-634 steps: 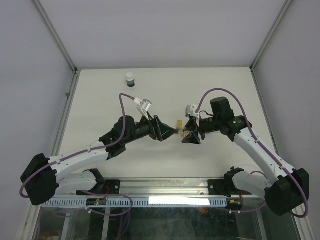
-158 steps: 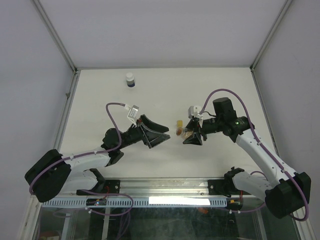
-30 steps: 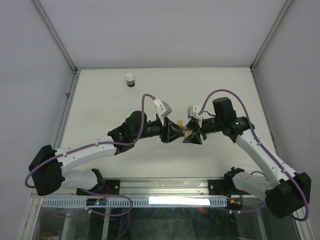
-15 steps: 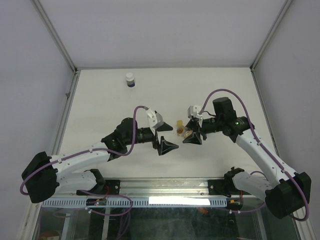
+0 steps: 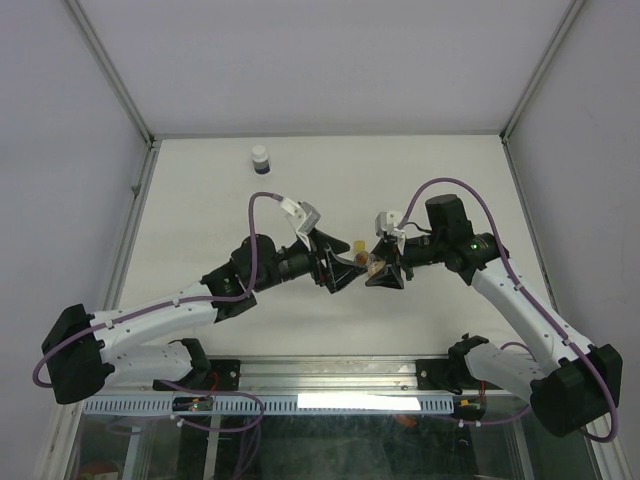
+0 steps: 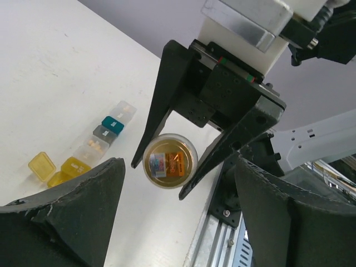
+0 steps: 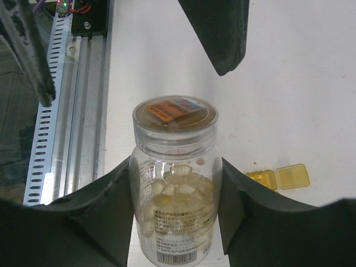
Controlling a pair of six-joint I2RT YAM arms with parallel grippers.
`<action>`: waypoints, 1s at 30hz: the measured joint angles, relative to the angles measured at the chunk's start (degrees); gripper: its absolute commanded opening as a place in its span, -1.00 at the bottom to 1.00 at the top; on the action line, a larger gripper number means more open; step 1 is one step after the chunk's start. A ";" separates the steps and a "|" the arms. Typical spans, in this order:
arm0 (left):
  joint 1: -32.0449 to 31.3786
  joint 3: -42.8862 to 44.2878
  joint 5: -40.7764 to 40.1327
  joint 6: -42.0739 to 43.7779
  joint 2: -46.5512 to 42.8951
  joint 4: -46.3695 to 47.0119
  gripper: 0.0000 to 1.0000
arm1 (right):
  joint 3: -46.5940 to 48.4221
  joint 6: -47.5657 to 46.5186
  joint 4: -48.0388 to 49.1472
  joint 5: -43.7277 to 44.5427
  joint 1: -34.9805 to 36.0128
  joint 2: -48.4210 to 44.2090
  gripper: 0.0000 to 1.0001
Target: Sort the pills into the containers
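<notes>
My right gripper [image 5: 383, 272] is shut on a clear pill bottle [image 5: 373, 264] of pale pills [image 7: 177, 192]. It holds the bottle above the table with the clear cap [image 7: 174, 119] on, an orange sticker on top. My left gripper [image 5: 345, 268] is open and faces that cap [image 6: 169, 161], its fingers [image 6: 67, 214] spread wide on either side and not touching it. The containers [image 6: 95, 146] lie on the table beyond the bottle. The yellow compartment [image 7: 261, 178] has its lid [image 7: 293, 176] flipped open. In the top view only their yellow end [image 5: 357, 246] shows.
A small white-capped, dark-bottomed bottle [image 5: 260, 159] stands at the far left of the table. The metal rail [image 7: 72, 100] with the arm bases runs along the near edge. The table's side frames [image 5: 135, 215] close in left and right.
My left gripper drew back down-left from the bottle, then came back up to it, open and facing the cap. My right arm has held still with the bottle.
</notes>
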 measured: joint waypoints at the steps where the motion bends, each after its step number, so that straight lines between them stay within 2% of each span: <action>1: -0.28 0.85 -0.44 -0.04 0.55 -0.39 0.55 | 0.00 0.00 -0.02 0.00 0.00 0.00 -1.00; 12: -1.86 5.27 -4.13 0.04 5.35 -6.01 0.08 | 0.00 0.00 0.02 0.00 0.00 0.00 -1.00; 21: -2.19 7.06 -4.22 0.22 7.19 -7.48 0.05 | 0.00 0.02 0.00 0.02 0.00 0.00 -1.00; 23: -2.19 7.23 -4.20 0.35 7.67 -7.74 -0.13 | 0.00 0.02 0.00 0.02 0.00 0.00 -1.00; 27: -2.23 7.91 -3.58 0.76 8.02 -8.48 -0.76 | 0.00 0.04 0.07 0.81 0.00 0.00 -1.00; 28: -2.23 8.02 -3.56 0.98 8.02 -8.70 -0.86 | 0.00 0.13 0.17 0.92 0.00 0.00 -0.86; 30: -2.23 8.11 -3.69 1.05 8.02 -8.92 -1.00 | 0.00 0.20 0.24 0.90 0.00 0.00 -0.40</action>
